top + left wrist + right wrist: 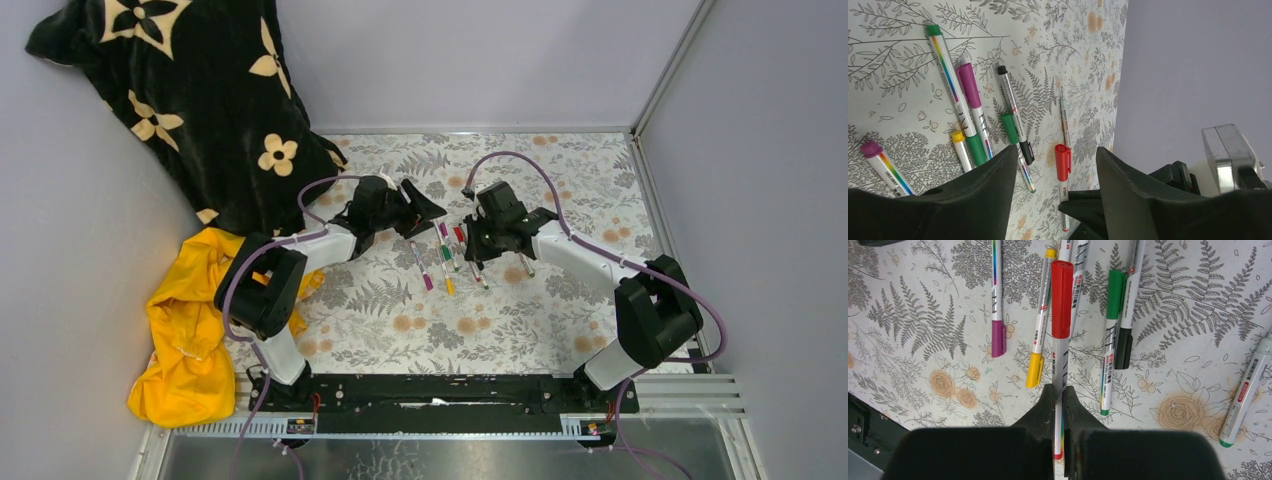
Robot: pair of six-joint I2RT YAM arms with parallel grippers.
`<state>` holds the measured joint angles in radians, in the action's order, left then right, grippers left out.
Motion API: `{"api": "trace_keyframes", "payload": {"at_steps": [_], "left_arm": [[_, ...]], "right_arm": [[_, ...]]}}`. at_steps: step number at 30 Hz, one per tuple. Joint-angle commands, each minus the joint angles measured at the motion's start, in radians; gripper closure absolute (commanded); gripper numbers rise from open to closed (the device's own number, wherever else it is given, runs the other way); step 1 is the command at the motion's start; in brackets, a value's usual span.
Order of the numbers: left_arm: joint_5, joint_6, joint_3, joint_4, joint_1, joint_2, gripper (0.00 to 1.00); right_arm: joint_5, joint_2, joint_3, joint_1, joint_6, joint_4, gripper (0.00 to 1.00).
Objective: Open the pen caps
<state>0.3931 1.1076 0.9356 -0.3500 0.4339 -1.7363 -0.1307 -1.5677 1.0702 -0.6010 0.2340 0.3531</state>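
Observation:
My right gripper (1058, 392) is shut on the whitish barrel of a red-capped pen (1060, 360) and holds it over the other pens. Its red cap (1061, 300) is on and points away from the gripper. My left gripper (1055, 155) is open and empty. The red cap (1063, 162) lies in line with the gap between its fingers, a little beyond the tips. On the mat lie pens with a purple cap (998, 337), a yellow cap (1035, 370), a green cap (1114, 287) and a black cap (1123, 350). From above, the two grippers (428, 203) (472, 245) face each other over the pen group (440, 258).
The floral mat (560, 180) covers the table. One more pen (1245, 400) with a green end lies apart to the right. A black flowered cloth (200, 100) and a yellow cloth (190, 330) lie at the left. Grey walls close the back and right.

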Motion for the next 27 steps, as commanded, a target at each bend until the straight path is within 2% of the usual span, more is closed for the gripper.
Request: {"api": "trace_keyframes", "payload": {"at_steps": [1,27], "left_arm": [[0.039,-0.008,0.040,-0.064,0.014,-0.023,0.35],[0.063,0.009,0.062,-0.100,0.037,-0.079,0.37]], "right_arm": [[-0.043,0.019,0.057,-0.017,0.018,-0.034,1.00],[-0.055,-0.028,0.116,-0.059,0.030,-0.038,1.00]]}}
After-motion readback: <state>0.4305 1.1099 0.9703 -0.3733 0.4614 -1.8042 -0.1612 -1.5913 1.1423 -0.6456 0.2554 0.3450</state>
